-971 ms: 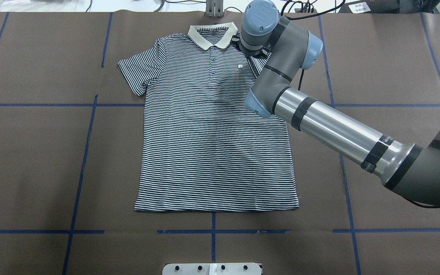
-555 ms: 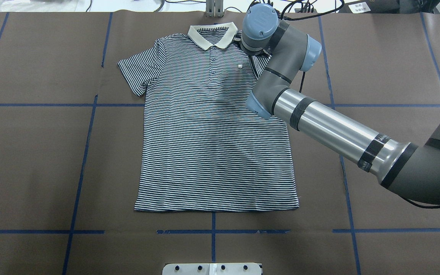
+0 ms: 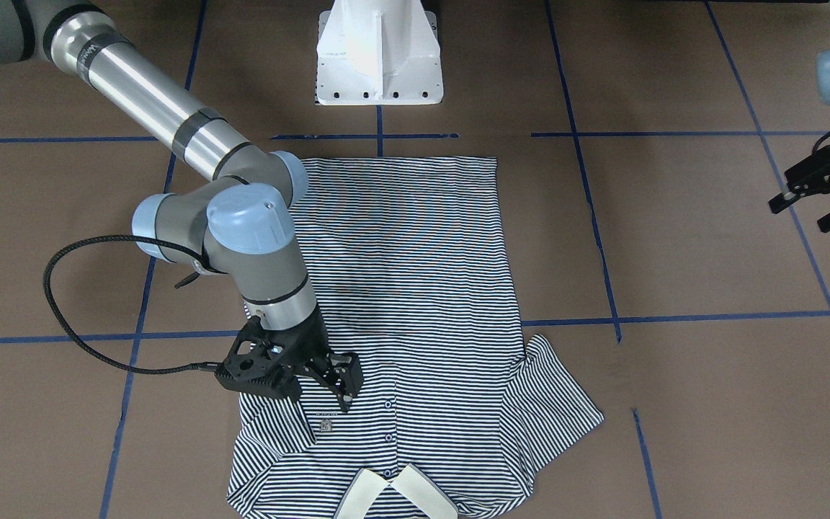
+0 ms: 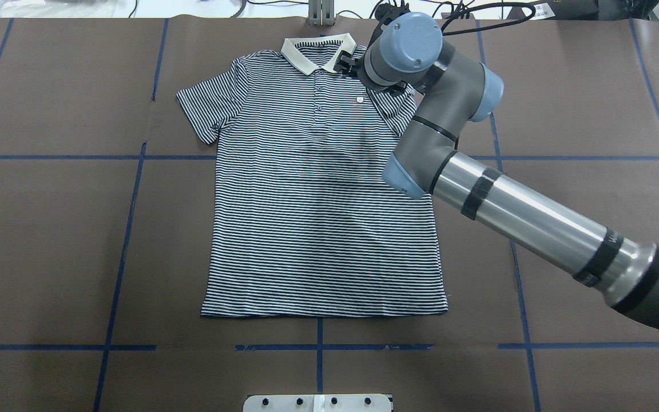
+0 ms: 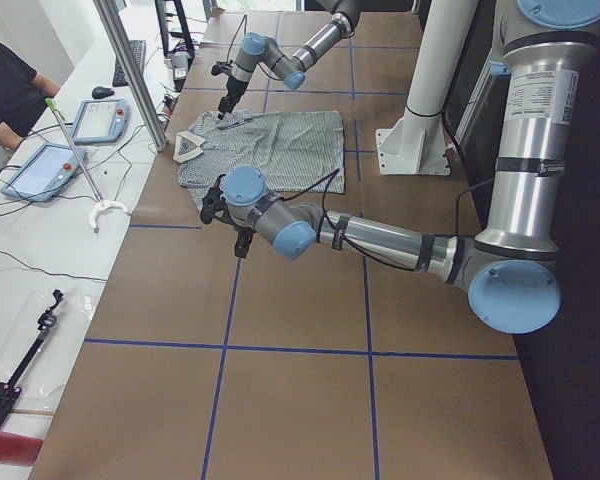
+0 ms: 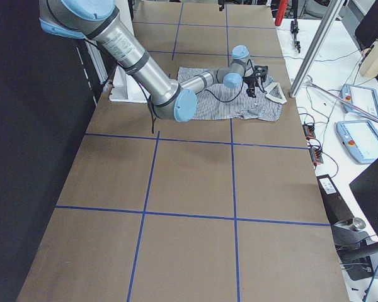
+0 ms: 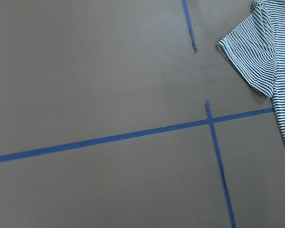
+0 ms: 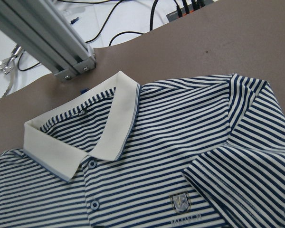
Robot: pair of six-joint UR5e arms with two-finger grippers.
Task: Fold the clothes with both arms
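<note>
The short-sleeved polo shirt with fine navy-and-white stripes (image 4: 318, 217) lies flat and face up on the brown paper-covered table (image 4: 49, 240). Its plain cream collar (image 4: 318, 54) is at the end away from the robot, and its hem is nearest the white bolted pedestal (image 3: 379, 50). 1 sleeve (image 4: 203, 111), on the robot's left, is spread out flat. The other sleeve (image 4: 395, 106) is folded inward onto the shirt's chest, its edge just beside the small chest logo patch (image 8: 180, 202).

The right arm's black two-finger gripper (image 3: 318, 396) hangs over that folded sleeve, close to the shirt's collar, with its 2 fingers spread apart and nothing between them. The left arm's black two-finger gripper (image 3: 800, 213) is well apart from the shirt, out beyond the spread sleeve, over bare table. Its fingers also stand apart, holding nothing. Blue tape lines (image 4: 129, 229) run past the shirt on every side.
</note>
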